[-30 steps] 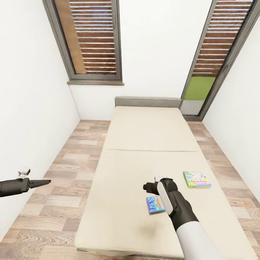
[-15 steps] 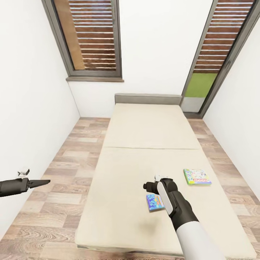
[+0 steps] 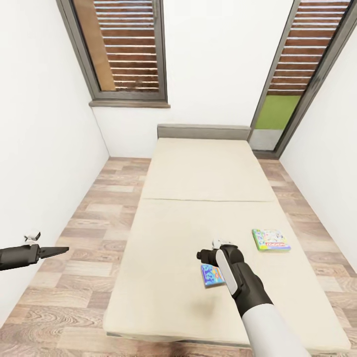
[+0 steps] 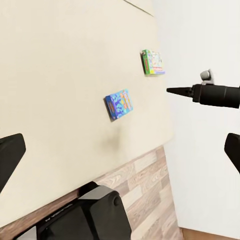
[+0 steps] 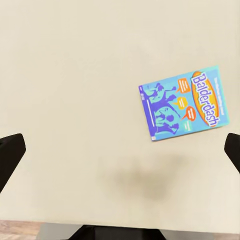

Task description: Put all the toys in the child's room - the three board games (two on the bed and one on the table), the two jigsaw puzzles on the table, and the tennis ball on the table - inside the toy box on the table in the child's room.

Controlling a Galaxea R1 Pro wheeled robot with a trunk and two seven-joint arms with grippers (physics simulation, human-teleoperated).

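Two board games lie on the beige bed (image 3: pixel 163 248): a mostly blue one (image 3: pixel 212 275) and a green and white one (image 3: pixel 270 240) nearer the right edge. My right gripper (image 3: pixel 218 250) hangs open over the mattress, pointing down, a little above the blue game (image 5: pixel 184 102), which lies off to one side between its spread fingers. The left wrist view looks across the bed at both games (image 4: pixel 119 104) (image 4: pixel 152 61) and at the right gripper (image 4: pixel 172 91). My left gripper (image 3: pixel 62 250) is open and empty, out over the floor left of the bed.
White walls close in on both sides, with strips of wood floor (image 3: pixel 79 258) along the bed. A slatted window (image 3: pixel 126 49) and a glazed door (image 3: pixel 292 79) stand behind the grey headboard (image 3: pixel 203 132). My dark base (image 4: pixel 95 215) is at the bed's foot.
The whole picture has shifted: the bed sits slightly higher, and more of its foot edge and the floor shows. Both arms keep their places and both grippers stay open.
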